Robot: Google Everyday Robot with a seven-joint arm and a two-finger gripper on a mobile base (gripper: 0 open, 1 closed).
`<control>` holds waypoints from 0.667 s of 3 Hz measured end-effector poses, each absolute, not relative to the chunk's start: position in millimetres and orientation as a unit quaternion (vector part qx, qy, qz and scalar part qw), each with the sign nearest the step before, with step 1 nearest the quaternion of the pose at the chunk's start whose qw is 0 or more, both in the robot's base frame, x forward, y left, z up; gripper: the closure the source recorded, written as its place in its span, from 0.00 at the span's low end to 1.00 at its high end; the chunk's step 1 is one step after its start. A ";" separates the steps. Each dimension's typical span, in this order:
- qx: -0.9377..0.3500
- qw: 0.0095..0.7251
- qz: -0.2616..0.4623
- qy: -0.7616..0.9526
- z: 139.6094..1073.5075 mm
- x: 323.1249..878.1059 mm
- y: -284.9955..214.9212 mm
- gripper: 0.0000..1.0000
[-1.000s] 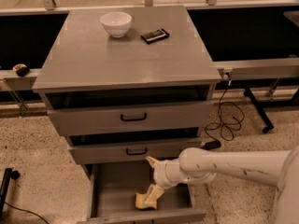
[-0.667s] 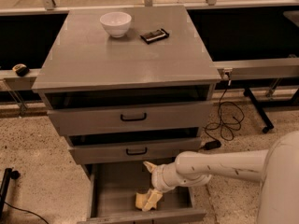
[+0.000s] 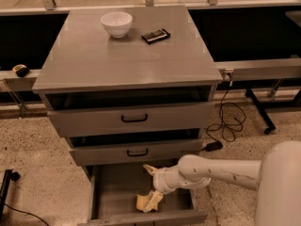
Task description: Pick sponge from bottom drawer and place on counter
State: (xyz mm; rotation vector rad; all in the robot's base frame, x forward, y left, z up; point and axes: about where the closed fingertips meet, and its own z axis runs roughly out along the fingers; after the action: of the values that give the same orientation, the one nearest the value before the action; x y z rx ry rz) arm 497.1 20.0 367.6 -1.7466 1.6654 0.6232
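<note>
The gripper (image 3: 148, 186) is down inside the bottom drawer (image 3: 95, 194), which is pulled out, and its two pale fingers (image 3: 155, 199) stand spread apart, one pointing up toward the drawer above and the other angled down. The lower finger touches the sponge (image 3: 140, 202), which lies on the drawer floor near the front wall, not clamped or lifted. Compared with a second ago, the sponge lies in the same spot and the gripper has hardly moved, only edging slightly left and lower over it. The white arm (image 3: 221, 171) reaches in from the right, and its bulky rounded part fills the lower right corner. Above, the middle drawer (image 3: 136, 152) and the top drawer (image 3: 134, 118), both with black handles, sit slightly pulled out as before. On the counter (image 3: 127, 60) the white bowl (image 3: 116, 23) and the dark flat packet (image 3: 155, 35) rest near the back edge, close together but apart, unmoved.
</note>
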 end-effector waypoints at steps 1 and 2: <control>-0.655 0.332 0.265 0.624 317.5 503.3 18.1 0.00; -0.650 0.322 0.279 0.630 268.8 510.3 14.8 0.00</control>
State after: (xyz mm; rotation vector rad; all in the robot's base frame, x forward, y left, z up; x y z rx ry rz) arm 510.3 14.8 268.8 -1.7068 1.6533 0.7325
